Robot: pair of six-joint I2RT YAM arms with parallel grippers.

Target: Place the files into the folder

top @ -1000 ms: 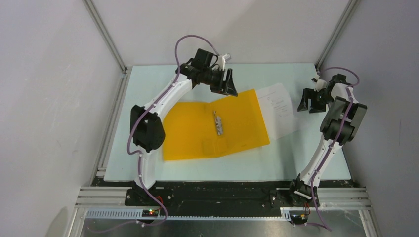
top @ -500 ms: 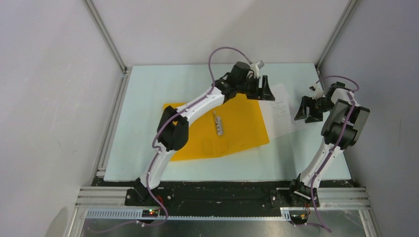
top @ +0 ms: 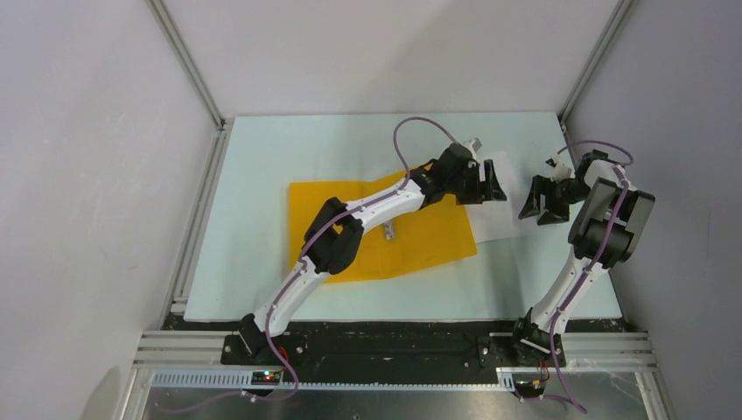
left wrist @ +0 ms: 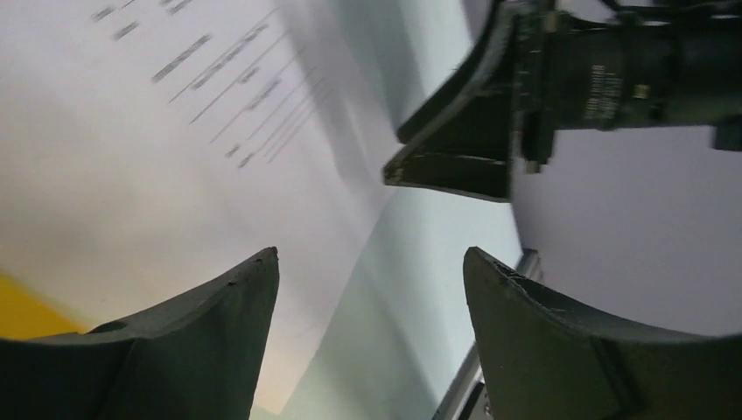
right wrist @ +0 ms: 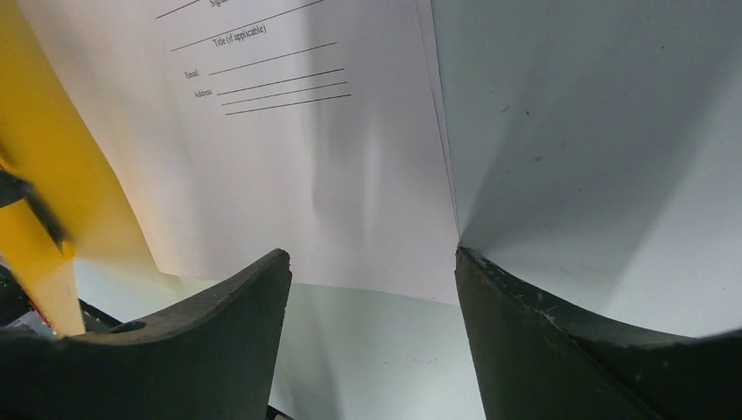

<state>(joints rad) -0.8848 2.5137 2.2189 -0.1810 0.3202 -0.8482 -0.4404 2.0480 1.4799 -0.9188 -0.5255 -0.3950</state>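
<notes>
The orange-yellow folder [top: 411, 241] lies open and flat mid-table, its metal clip bar [top: 390, 231] partly under my left arm. The files [top: 497, 219], white printed sheets, lie flat just right of the folder, their left edge at its right cover. My left gripper [top: 490, 185] hangs open over the sheets' far part, nothing between its fingers. My right gripper [top: 541, 203] stands partly open at the sheets' right edge, paper between its fingers. The left wrist view shows the files [left wrist: 131, 131], a folder corner [left wrist: 17, 306] and the left gripper [left wrist: 372, 262]. The right wrist view shows the files [right wrist: 289, 157], folder [right wrist: 52, 175] and right gripper [right wrist: 372, 258].
The pale table [top: 262, 157] is boxed in by grey walls with aluminium posts [top: 188, 66] at the far corners. A black rail [top: 376, 346] carrying both arm bases runs along the near edge. The left arm's forearm [top: 337, 241] crosses above the folder.
My left arm has swung right from behind the folder to over the files, its jaws spreading wider. The right gripper has edged slightly left toward the sheets.
</notes>
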